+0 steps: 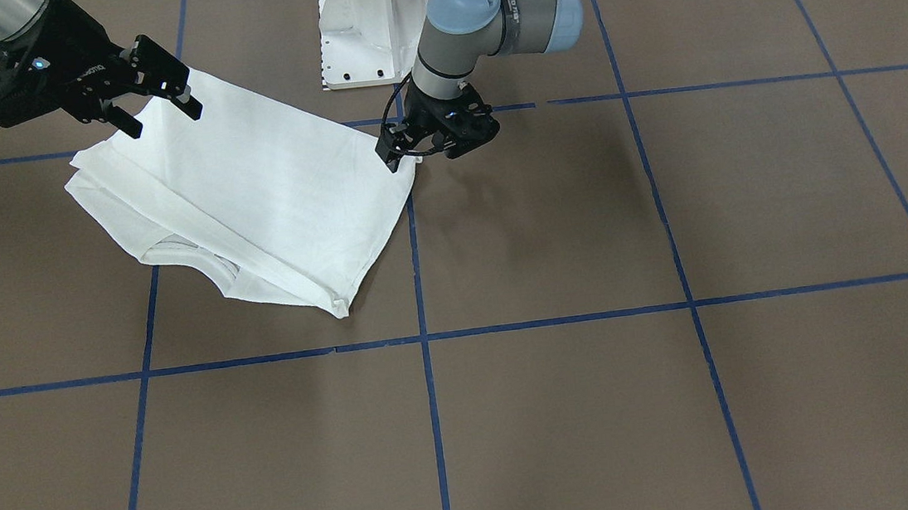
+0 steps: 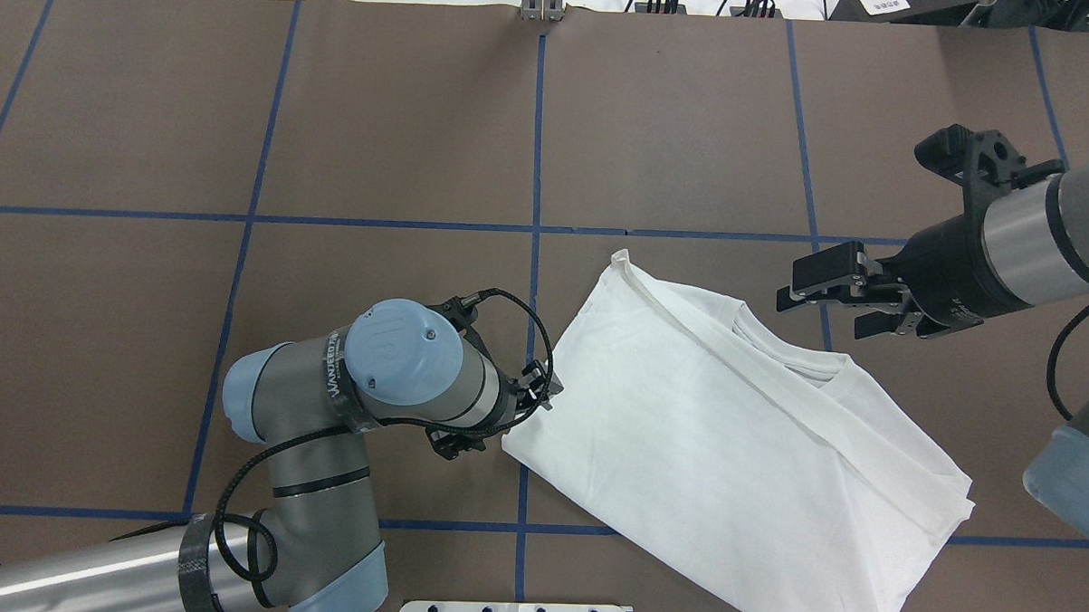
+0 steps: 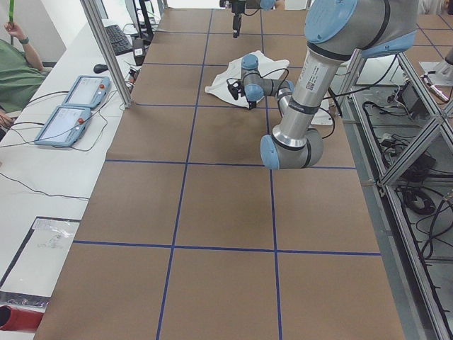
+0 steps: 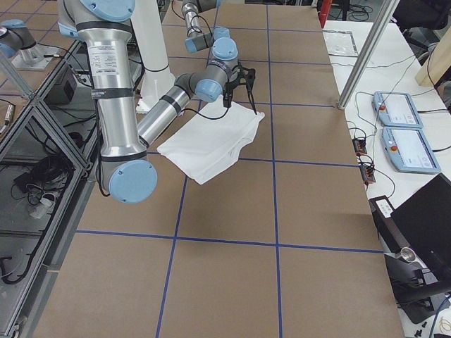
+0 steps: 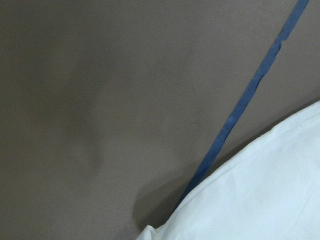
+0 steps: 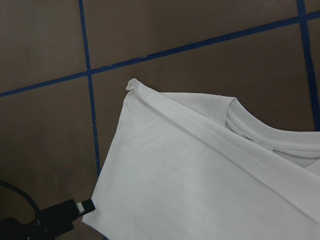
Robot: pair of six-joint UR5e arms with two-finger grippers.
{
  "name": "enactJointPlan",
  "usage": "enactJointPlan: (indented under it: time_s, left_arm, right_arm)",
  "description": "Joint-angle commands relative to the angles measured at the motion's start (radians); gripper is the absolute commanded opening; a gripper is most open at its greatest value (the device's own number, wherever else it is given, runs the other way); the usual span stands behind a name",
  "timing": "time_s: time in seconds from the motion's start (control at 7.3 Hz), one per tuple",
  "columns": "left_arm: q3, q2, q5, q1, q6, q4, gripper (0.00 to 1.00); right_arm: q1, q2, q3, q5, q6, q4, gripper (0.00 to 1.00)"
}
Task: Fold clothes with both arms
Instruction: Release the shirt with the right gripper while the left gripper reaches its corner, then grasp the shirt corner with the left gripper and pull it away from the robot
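The white T-shirt [image 1: 265,198] lies folded into a rough rectangle on the brown table [image 2: 243,132], also in the overhead view [image 2: 730,439]. Its ribbed collar [image 2: 783,351] faces the far side; no printed text shows. My left gripper [image 1: 405,158] is low at the shirt's corner nearest the table's middle [image 2: 515,425]. One of its fingers [image 6: 65,217] touches that corner in the right wrist view; the gripper is open, not gripping. My right gripper [image 2: 820,317] is open, empty and raised above the table just beyond the collar end [image 1: 164,121]. The left wrist view shows only the shirt's edge [image 5: 270,190].
The white metal pedestal base [image 1: 373,21] stands at the robot's edge of the table, close behind the shirt. Blue tape lines [image 2: 538,161] grid the brown surface. Two teach pendants [image 3: 71,106] lie on a side bench, where a person [image 3: 14,64] sits.
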Motion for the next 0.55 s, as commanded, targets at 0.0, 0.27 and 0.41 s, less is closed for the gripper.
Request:
enactJointPlan:
  time_s: [0.0,0.27,0.41]
  left_arm:
    - [0.018,-0.003,0.002,0.016,-0.003,-0.012,0.98]
    - [0.017,-0.006,0.002,0.038,-0.006,-0.011,0.88]
    - [0.017,-0.006,0.002,0.038,-0.008,-0.011,0.71]
  right_arm:
    - [0.002,0.000,-0.002,0.004,0.000,0.000,1.00]
    - [0.002,0.000,-0.002,0.005,0.000,-0.002,1.00]
    - [0.000,0.000,-0.002,0.005,0.000,-0.002,1.00]
